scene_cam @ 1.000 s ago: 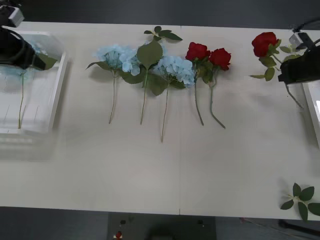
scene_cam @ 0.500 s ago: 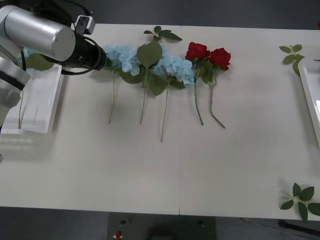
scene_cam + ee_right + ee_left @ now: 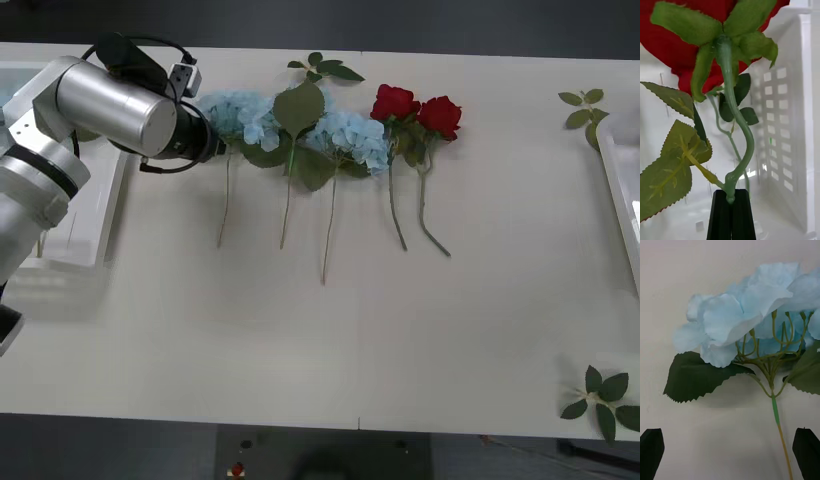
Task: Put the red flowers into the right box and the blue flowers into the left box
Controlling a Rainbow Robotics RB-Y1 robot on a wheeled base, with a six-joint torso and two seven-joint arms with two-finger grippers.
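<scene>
Half a second ago our left arm was just swinging out over the white bench [image 3: 330, 340]; now it has settled lower, its left gripper [image 3: 728, 450] hanging above the leftmost of the fluffy pale-blue artificial flowers [image 3: 232, 113]. Its black fingers [image 3: 651, 450] stand spread wide at either side of that bloom's thin green stem [image 3: 779, 427], holding nothing. A second ago it was over the shallow white plastic left box [image 3: 95, 215], so we judge one blue stem is delivered and the next pick is beginning.

Three blue clusters lie on the bench in a row, blooms toward the far edge, their long stems running back toward us, nearly parallel. Two deep-red artificial roses [image 3: 418, 112] lie just beside them, aligned the same way.

Our right gripper [image 3: 731, 215] is clamped on the stem of the third red rose [image 3: 685, 33], which a second ago hung near the bench's right end and now hangs over the white slotted right box [image 3: 786, 123]. Its stem runs lengthwise away from the fingers, bloom farthest out. A release looks near.
</scene>
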